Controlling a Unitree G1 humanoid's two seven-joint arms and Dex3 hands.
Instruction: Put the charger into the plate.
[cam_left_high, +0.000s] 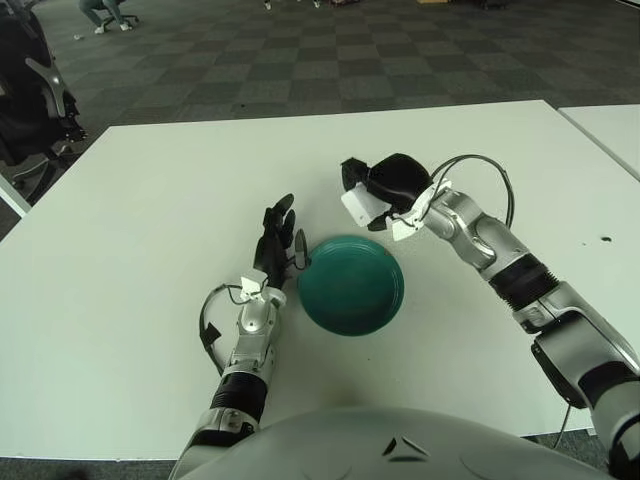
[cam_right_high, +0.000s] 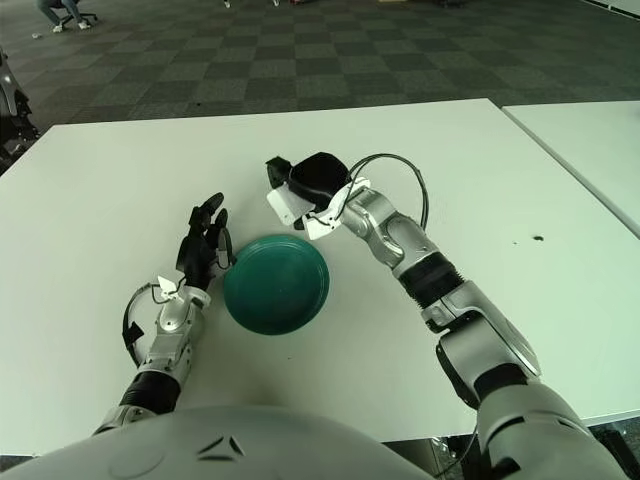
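Dark checkered carpet stretches behind a wide white worktop (cam_left_high: 140, 190), with part of a black chair (cam_left_high: 35, 90) showing at the far left edge of the left eye view. On the worktop sits a round teal plate (cam_left_high: 352, 284), with nothing in it. The right robot hand (cam_left_high: 385, 182) hangs just beyond the plate's far rim, its dark fingers curled around a white charger (cam_left_high: 362, 204), whose flat white body juts out toward the left below the fingers. The charger is up in that grasp, off the worktop and not yet over the middle of the plate. A thin black cable (cam_left_high: 480, 170) loops over the right forearm. The left robot hand (cam_left_high: 276, 240) shows just beside the plate's left rim, fingers straight and loosely spread, gripping nothing.

From the right eye view, the plate (cam_right_high: 276, 283) sits around the middle of the worktop (cam_right_high: 90, 180). The right robot hand (cam_right_high: 312, 178) with the charger (cam_right_high: 288, 203) again shows above the plate's far edge, and the left robot hand (cam_right_high: 204, 243) lies left of the plate, fingers extended. A second white table (cam_right_high: 590, 140) stands off to the right.
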